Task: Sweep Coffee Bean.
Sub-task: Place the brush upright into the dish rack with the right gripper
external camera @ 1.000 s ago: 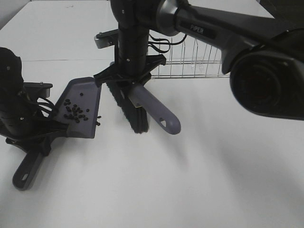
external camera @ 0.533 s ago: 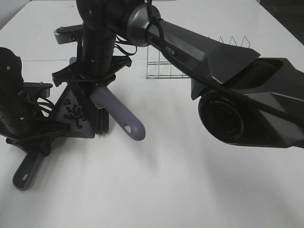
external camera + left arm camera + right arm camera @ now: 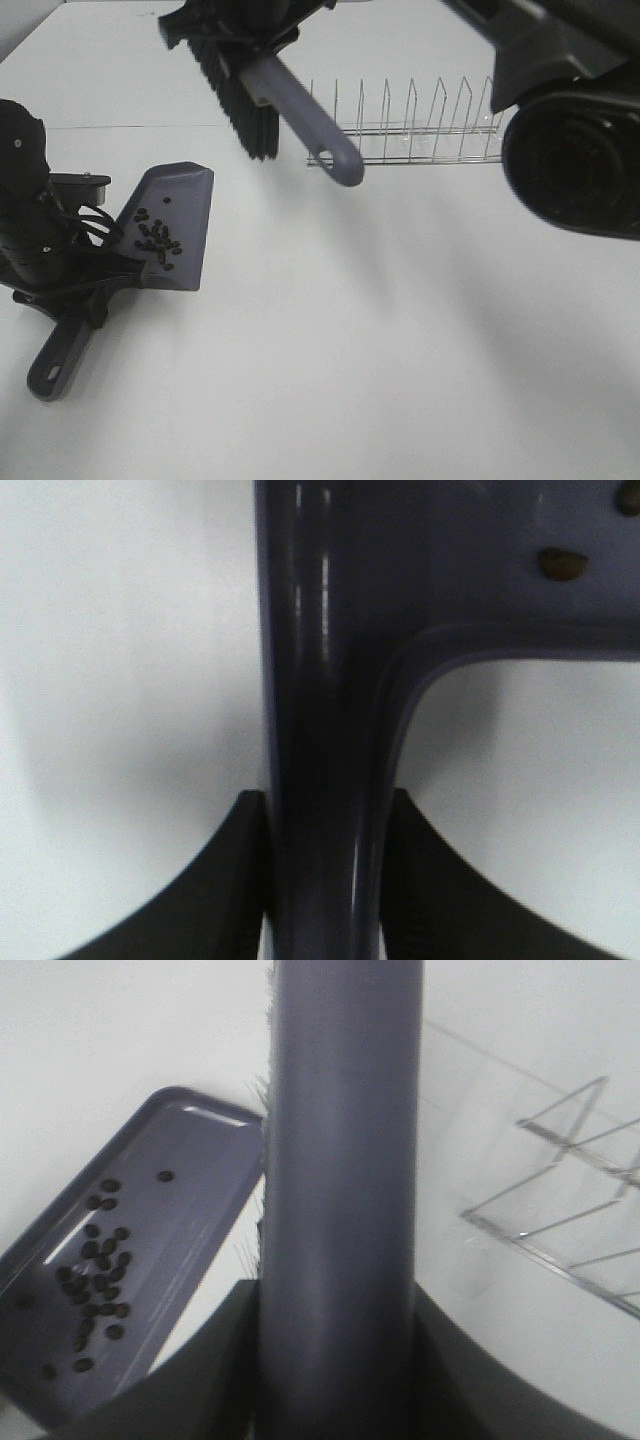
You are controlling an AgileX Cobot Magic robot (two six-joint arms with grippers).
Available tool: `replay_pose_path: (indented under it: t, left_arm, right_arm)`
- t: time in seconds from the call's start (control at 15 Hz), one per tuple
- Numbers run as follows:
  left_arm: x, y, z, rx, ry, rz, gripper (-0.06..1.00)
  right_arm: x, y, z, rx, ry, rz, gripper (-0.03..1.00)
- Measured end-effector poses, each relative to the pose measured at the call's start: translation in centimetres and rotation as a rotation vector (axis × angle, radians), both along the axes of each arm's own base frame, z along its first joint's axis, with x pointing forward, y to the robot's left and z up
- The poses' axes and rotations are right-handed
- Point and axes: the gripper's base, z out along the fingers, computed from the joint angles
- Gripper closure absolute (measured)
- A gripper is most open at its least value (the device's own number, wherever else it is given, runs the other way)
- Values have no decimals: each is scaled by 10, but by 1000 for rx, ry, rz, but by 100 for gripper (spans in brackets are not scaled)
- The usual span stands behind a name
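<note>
Nearest us, over the white surface (image 3: 350,380), the dustpan (image 3: 185,200) points its handle our way. The left pincer (image 3: 322,880) is clamped on that handle from both sides. Just beyond the grip, the coffee bean (image 3: 155,240) scatter lies inside the dustpan, gathered toward its handle end, and we see none on the surface. Farther back, the right pincer (image 3: 335,1360) is clamped on the handle of the brush (image 3: 300,110), whose black bristles are well apart from the dustpan. Farthest stands a wire rack (image 3: 420,130).
</note>
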Motion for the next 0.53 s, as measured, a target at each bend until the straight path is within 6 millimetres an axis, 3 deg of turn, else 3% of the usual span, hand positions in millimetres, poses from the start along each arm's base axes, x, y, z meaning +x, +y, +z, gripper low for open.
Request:
replay_pose_path:
  t: [0.13,0.33,0.47,0.53]
  left_arm:
    - [0,0,0,0,0,0,69]
    - [0,0,0,0,0,0,69]
    - [0,0,0,0,0,0,69]
    - [0,0,0,0,0,0,69]
  right_arm:
    - [12,-40,16,-20,1,-53,70]
    - [21,-102,19,-73,58,-140,70]
    - [26,-157,12,-117,127,-219,70]
    - [25,-211,3,-142,194,-312,70]
